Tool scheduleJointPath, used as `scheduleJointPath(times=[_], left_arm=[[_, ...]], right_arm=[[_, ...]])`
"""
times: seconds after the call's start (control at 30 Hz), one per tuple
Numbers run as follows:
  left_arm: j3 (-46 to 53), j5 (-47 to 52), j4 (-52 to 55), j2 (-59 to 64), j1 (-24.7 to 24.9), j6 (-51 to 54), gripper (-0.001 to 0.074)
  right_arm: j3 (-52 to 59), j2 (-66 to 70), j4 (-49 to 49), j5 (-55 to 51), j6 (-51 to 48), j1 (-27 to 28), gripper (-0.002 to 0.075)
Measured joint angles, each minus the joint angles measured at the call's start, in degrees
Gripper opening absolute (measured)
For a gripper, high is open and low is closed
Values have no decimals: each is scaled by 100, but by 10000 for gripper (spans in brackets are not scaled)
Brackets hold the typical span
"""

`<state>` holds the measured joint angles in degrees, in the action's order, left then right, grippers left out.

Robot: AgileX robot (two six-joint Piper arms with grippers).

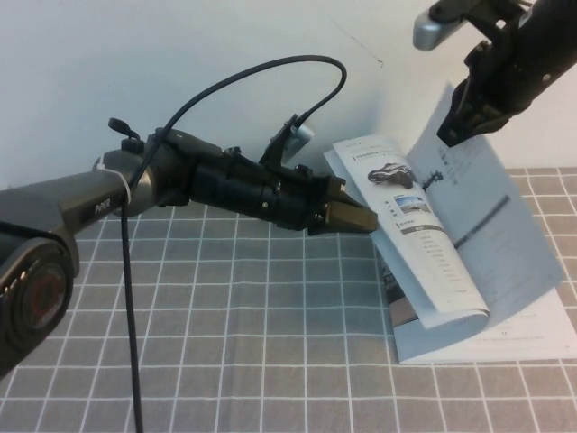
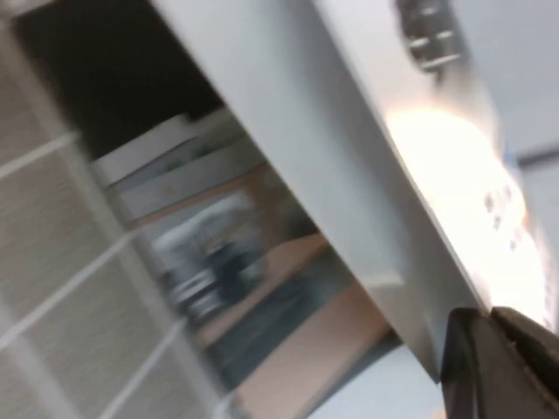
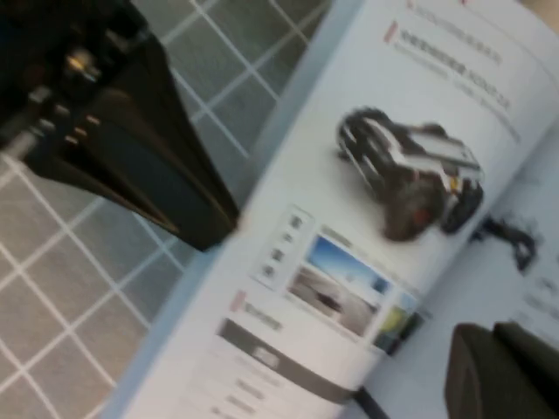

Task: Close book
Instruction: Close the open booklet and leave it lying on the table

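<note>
The book (image 1: pixel 505 338) lies open at the right of the table. One printed leaf (image 1: pixel 424 225) with a car picture (image 3: pixel 410 175) arches up and over to the left. A second page (image 1: pixel 500 216) stands raised toward the upper right. My left gripper (image 1: pixel 365 219) reaches in from the left, shut, its tip against the outer side of the arched leaf; in its wrist view the left gripper (image 2: pixel 493 349) sits at the leaf's edge (image 2: pixel 349 175). My right gripper (image 1: pixel 453 131) hangs at the raised page's top edge, shut on it. The right wrist view shows the right gripper (image 3: pixel 493 371) and the left arm's fingers (image 3: pixel 175 192).
A grey checked cloth (image 1: pixel 234 343) covers the table. A white wall (image 1: pixel 180 54) stands close behind the book. The left arm's black cable (image 1: pixel 131 298) hangs down over the cloth at the left.
</note>
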<state>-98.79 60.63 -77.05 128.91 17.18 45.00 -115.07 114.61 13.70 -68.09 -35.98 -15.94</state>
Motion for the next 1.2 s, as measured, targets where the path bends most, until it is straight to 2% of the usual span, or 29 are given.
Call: scheduleJointPath(times=[0.27,0.53,0.63,0.83,1.03,1.2], left_arm=[[0,409,-1204,0,166,584,-3],[-259,617,-1019,-12,174,747,11],[-387,602,-746,-91,174,747,66],[-635,485,-474,-246,334,747,286],[-643,261,-354,-246,664,748,405],[-790,236,-197,-246,765,679,564]], right_arm=[[-123,-162,1037,-262,-321,0,-3],[-123,-149,1094,-262,-360,0,-3],[-112,-82,1115,-262,-382,0,-3],[-102,-33,1092,-262,-474,0,-3],[-113,-182,299,-262,-450,0,-3],[-126,-410,-46,-262,-336,0,-3]])
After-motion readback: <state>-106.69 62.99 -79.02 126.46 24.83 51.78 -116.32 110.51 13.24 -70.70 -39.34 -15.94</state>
